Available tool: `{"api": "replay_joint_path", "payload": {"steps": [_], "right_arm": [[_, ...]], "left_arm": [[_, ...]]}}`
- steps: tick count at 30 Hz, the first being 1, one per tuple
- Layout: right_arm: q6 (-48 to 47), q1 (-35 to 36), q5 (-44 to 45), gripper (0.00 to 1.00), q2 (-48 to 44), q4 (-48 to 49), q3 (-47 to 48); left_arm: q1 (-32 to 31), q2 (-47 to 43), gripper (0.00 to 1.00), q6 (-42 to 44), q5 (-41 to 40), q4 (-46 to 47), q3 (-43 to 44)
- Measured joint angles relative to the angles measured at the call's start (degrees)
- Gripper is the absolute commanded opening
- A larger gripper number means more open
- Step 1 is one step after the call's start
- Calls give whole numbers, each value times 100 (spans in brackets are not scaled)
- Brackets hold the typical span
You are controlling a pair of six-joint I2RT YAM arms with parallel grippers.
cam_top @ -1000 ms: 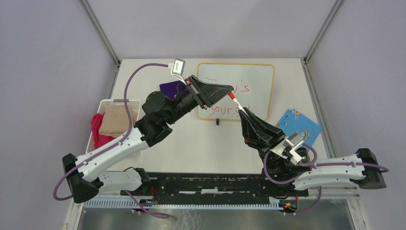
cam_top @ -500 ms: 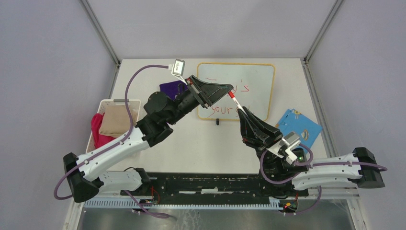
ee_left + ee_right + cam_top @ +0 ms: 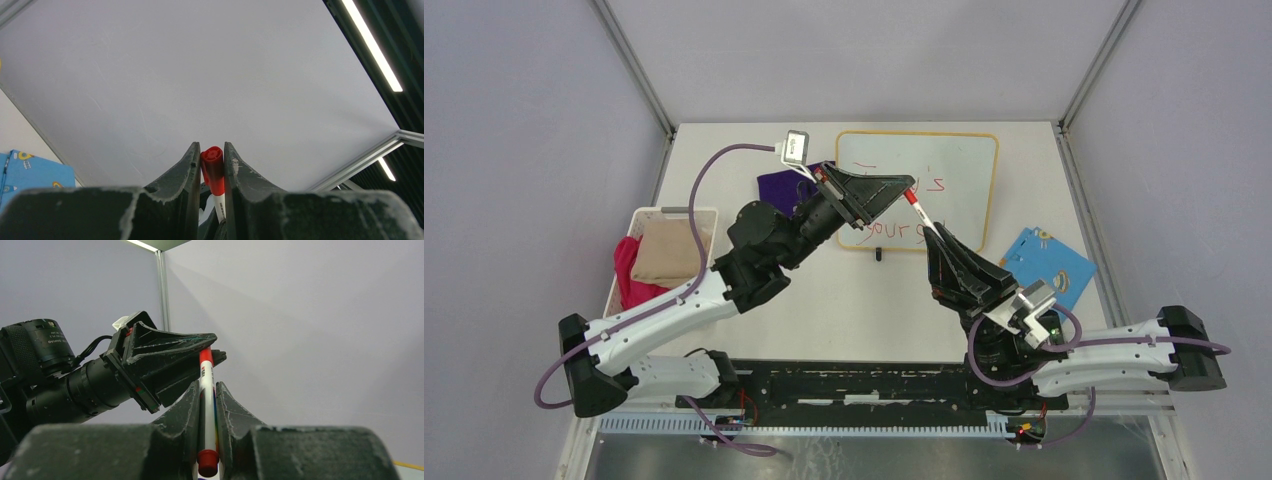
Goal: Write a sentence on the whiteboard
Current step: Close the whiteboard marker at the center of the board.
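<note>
Top external view: small glossy white whiteboard [image 3: 959,160] with a thin orange frame, on the white table [image 3: 854,290], upper centre of frame. Red handwritten sentence [image 3: 932,185] in two lines, partly hidden by the arms. Slanted red-and-white marker [image 3: 921,213] over the board's lower half. Left gripper [image 3: 909,185] clamped on its red cap; right gripper [image 3: 938,231] clamped on its white barrel. Blue patterned sheet [image 3: 1046,262] right of the board; purple cloth [image 3: 776,184] left.

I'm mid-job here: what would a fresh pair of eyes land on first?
At the centre of the top view, one red-and-white marker is gripped by both arms: the left pincer clamps its far red end, the right pincer its white barrel. Beneath and beyond them lies the whiteboard, with red handwriting in two lines.
</note>
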Motion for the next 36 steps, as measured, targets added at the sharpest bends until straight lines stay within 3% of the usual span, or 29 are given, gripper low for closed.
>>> {"api": "replay_joint_path", "payload": {"steps": [19, 24, 26, 30, 36], "right_arm": [[-227, -214, 7, 0, 260, 127, 238], [-164, -282, 42, 0, 243, 20, 282], [-144, -291, 48, 0, 232, -57, 293], [-28, -391, 177, 0, 164, -293, 302], [374, -393, 33, 0, -229, -782, 280]], "left_arm": [[-328, 166, 4, 11, -122, -127, 125], [-501, 118, 48, 111, 22, -280, 68], [-549, 33, 59, 199, 192, -372, 20], [-820, -144, 69, 332, 431, -706, -192], [-675, -564, 73, 533, 251, -1093, -278]]}}
